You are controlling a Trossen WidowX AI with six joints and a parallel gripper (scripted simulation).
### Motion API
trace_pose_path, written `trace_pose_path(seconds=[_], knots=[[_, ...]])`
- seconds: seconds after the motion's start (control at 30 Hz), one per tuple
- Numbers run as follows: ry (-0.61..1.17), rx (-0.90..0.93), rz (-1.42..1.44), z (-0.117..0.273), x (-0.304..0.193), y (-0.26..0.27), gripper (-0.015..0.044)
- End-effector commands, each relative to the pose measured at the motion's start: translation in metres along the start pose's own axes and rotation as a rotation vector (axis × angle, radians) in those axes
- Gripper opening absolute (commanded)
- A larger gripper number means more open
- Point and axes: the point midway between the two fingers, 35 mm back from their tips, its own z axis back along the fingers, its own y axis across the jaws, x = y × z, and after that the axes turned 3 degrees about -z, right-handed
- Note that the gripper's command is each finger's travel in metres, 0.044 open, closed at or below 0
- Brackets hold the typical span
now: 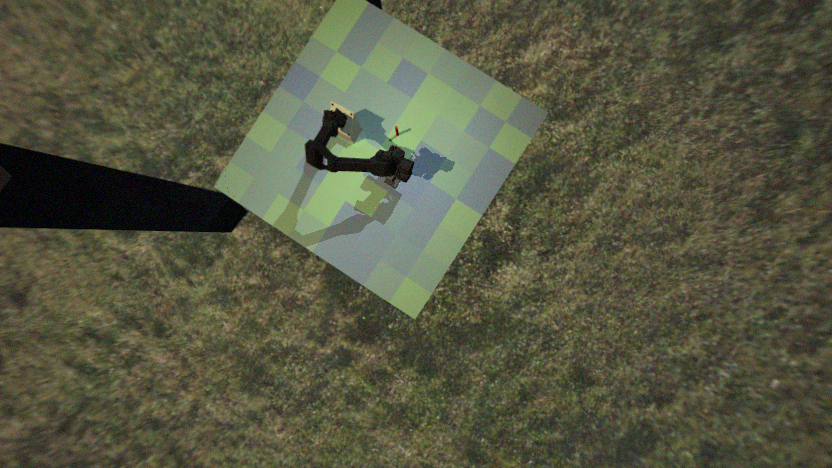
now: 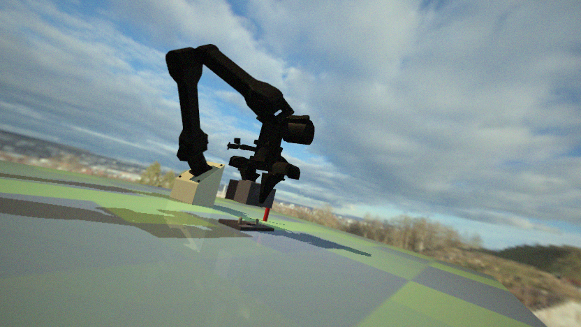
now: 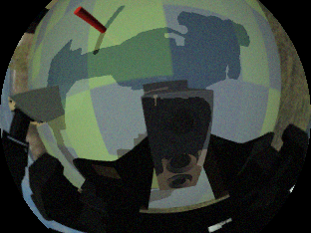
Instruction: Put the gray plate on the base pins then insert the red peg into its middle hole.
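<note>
Had the gray plate (image 2: 248,193) (image 3: 176,116) pinched in the hand (image 1: 398,173) (image 2: 258,191) (image 3: 173,132), shut on it with a finger at either side. Held it raised above the base (image 1: 395,182) (image 2: 231,223) in the exterior view — not down on the pins (image 2: 239,219) (image 2: 257,221). Saw a visible gap below the plate there, plus both pins sticking up. Couldn't tell from these views how well the holes lined up with them. Faced the wrist camera with the plate's broad side, round dark openings partly visible in shadow. Found the red peg (image 1: 396,130) (image 2: 266,214) (image 3: 90,20) upright on the counter (image 1: 482,168) (image 2: 284,276) (image 3: 115,119), apart from the base and out of the plate. Lost sight of the peg's top in the exterior view, behind the hand and plate; got its full length from the wrist view. Ran the black arm (image 1: 354,164) (image 2: 231,73) up from the beige wedge mount (image 1: 343,109) (image 2: 184,191) (image 3: 37,105), bent over at the elbow, then down to the hand. Spotted a dark box (image 2: 231,189) behind the plate in the exterior view, partly covered. Got shadows across the counter around the base — too dark near the fingertips for finer contact detail.
</note>
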Motion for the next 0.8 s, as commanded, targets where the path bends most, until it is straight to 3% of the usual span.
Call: trace_pose_path(seconds=[0.0,0.77], knots=[[0.004,-0.003,0.004,0.000,-0.001,0.000,0.0000],[0.005,-0.003,0.004,-0.024,-0.002,-0.001,0.0000]])
